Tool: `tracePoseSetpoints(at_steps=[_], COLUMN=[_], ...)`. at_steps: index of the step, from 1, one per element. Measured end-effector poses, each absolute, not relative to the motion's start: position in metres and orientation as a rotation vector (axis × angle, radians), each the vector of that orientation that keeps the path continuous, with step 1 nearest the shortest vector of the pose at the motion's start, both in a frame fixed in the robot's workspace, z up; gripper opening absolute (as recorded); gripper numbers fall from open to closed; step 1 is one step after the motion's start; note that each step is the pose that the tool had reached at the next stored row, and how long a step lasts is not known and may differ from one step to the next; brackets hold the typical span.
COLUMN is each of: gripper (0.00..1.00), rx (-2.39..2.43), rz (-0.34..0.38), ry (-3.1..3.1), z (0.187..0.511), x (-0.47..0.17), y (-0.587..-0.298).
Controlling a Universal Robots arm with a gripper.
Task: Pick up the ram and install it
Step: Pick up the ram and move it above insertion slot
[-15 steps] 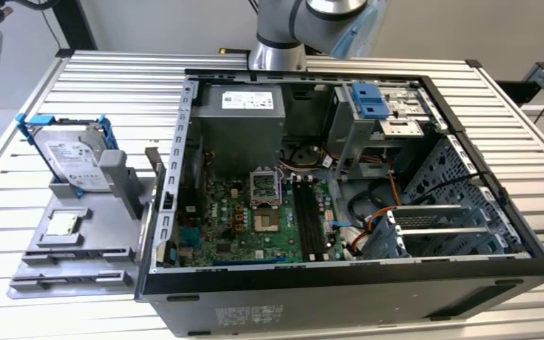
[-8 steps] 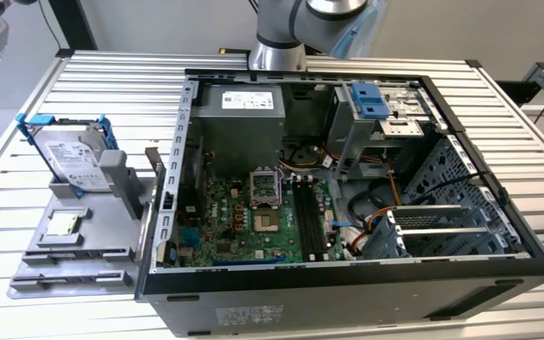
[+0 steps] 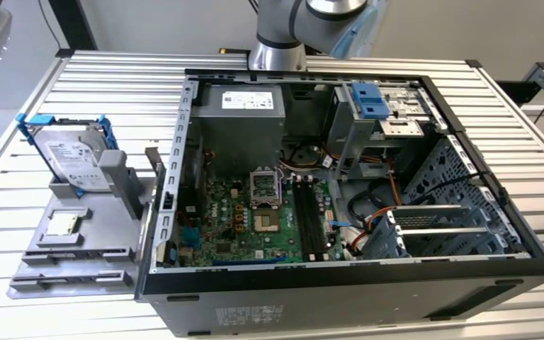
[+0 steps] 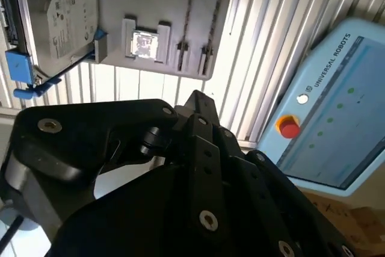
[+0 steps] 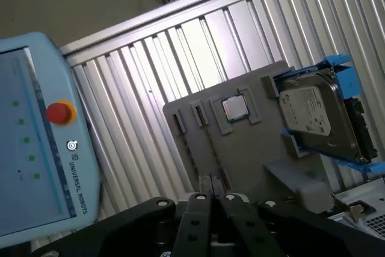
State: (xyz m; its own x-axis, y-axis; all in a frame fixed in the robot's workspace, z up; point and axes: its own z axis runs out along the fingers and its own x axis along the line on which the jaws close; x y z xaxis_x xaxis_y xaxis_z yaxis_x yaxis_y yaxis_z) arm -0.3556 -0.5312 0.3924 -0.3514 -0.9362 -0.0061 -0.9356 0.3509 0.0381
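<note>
High over the slatted tabletop (image 5: 150, 58), the claw (image 5: 212, 200) hung well clear of the gray holder's (image 5: 240, 148) edges and the open case (image 3: 348, 297), seemingly clenched.

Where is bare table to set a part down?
Bare slatted table above the hard drive at the exterior view's left, beside the computer case; another strip at the case's right. Grey fixture and case interior are crowded.

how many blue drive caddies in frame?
2. One blue caddy wraps the silver hard drive standing on the grey tray, at the exterior view's left. The other blue caddy sits in the drive bay of the open case. More could be hidden inside the bay.
</note>
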Motion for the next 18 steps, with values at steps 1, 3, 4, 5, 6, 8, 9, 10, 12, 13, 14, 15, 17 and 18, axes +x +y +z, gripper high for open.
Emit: tracePoseSetpoints(at_steps=[1, 3, 4, 5, 6, 8, 9, 10, 12, 13, 14, 15, 17, 18], gripper=[0.00, 0.00, 0.00, 0.00, 0.00, 0.00, 0.00, 0.00, 0.00, 0.00, 0.00, 0.00, 0.00, 0.00], rx=[1.802, 1.850, 1.872, 1.895, 1.915, 1.951, 1.969, 1.985, 2.022, 2.041, 2.061, 2.082, 2.125, 2.145], rz=[-0.051, -0.046, -0.044, -0.040, -0.035, -0.019, -0.010, -0.004, 0.007, 0.010, 0.011, 0.011, 0.011, 0.011], ry=[-2.553, -2.520, -2.504, -2.489, -2.476, -2.455, -2.443, -2.432, -2.401, -2.384, -2.367, -2.348, -2.310, -2.291], z=[0.3925, 0.3924, 0.3924, 0.3924, 0.3924, 0.3925, 0.3924, 0.3924, 0.3921, 0.3921, 0.3920, 0.3919, 0.3917, 0.3917], x=[-0.3556, -0.3556, -0.3556, -0.3556, -0.3556, -0.3556, -0.3556, -0.3556, -0.3556, -0.3555, -0.3555, -0.3556, -0.3555, -0.3556], y=[-0.5312, -0.5313, -0.5313, -0.5312, -0.5312, -0.5312, -0.5312, -0.5312, -0.5313, -0.5313, -0.5313, -0.5313, -0.5312, -0.5312])
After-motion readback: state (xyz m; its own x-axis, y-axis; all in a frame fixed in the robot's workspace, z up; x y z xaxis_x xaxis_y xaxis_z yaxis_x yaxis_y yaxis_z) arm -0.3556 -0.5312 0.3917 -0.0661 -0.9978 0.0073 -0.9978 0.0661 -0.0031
